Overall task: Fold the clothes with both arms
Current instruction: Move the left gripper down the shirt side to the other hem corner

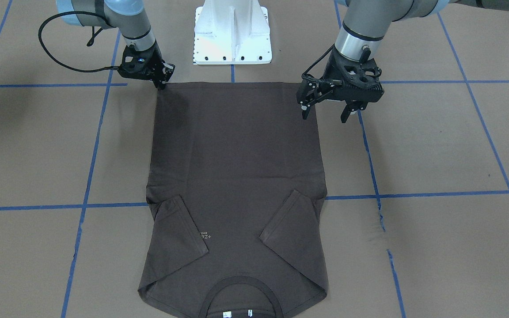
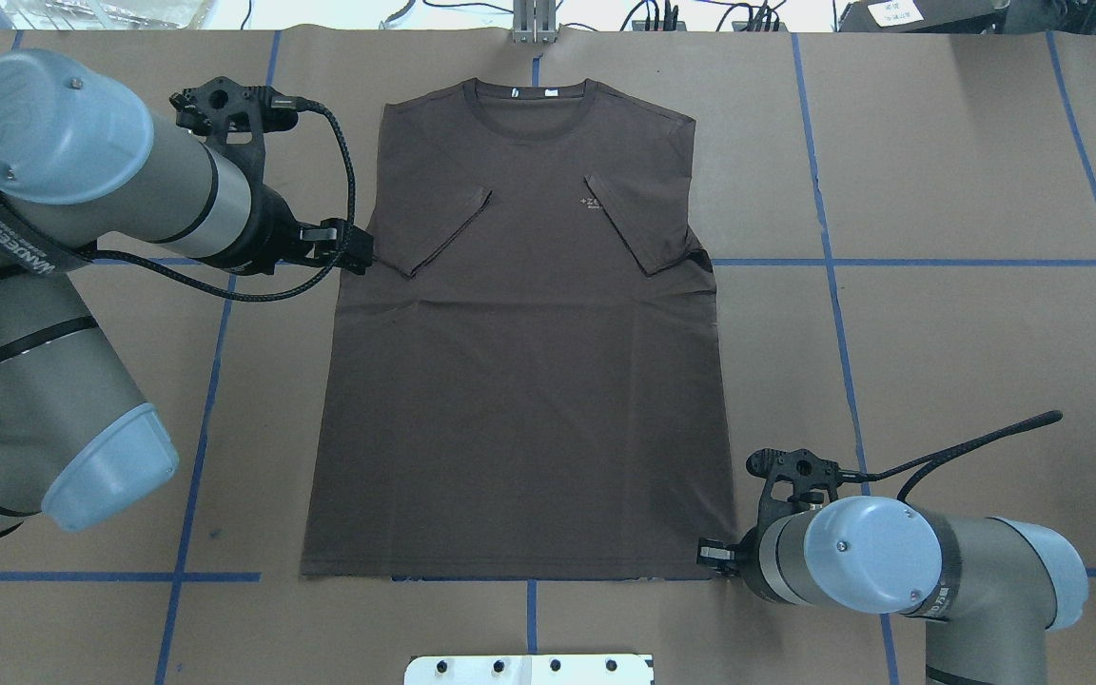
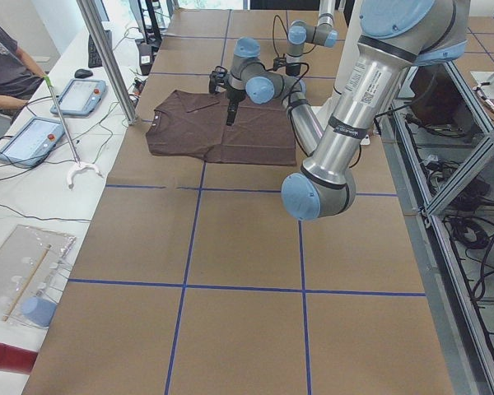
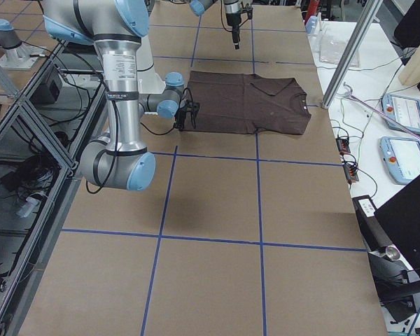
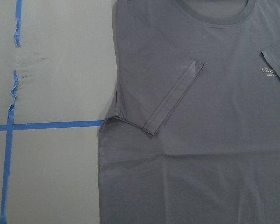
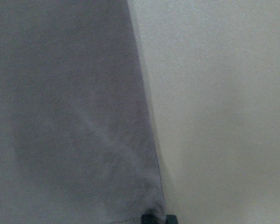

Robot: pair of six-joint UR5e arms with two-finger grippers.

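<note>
**Right gripper [image 1: 162,79] down on a hem corner, left gripper [image 1: 324,117] open above the shirt; sleeves in, body fold not yet made**

Dark brown T-shirt [image 1: 237,145] lies flat and front up on the paper-covered table [image 1: 435,145]. Its collar [image 1: 241,287] points away from the robot and its hem [image 1: 232,84] sits just in front of the white pedestal base [image 1: 232,35]. Both sleeves [image 1: 179,229] are already folded in across the chest, so that step looks done. The body is at full length with no crosswise fold, so the hem-to-collar folding is what's left. I'd put the task at under halfway.

The right gripper is low at the hem corner on its own side. Its jaws look drawn together on the cloth edge, and its wrist view shows fabric bunched right at the fingertips, so it is likely pinching that corner.

The left gripper has its jaws wide apart and holds nothing. It hangs above the shirt's edge on its side, and its wrist view looks down on a sleeve from height. The opposite hem corner is ungrasped, so it probably needs picking up before both arms lift.
</note>
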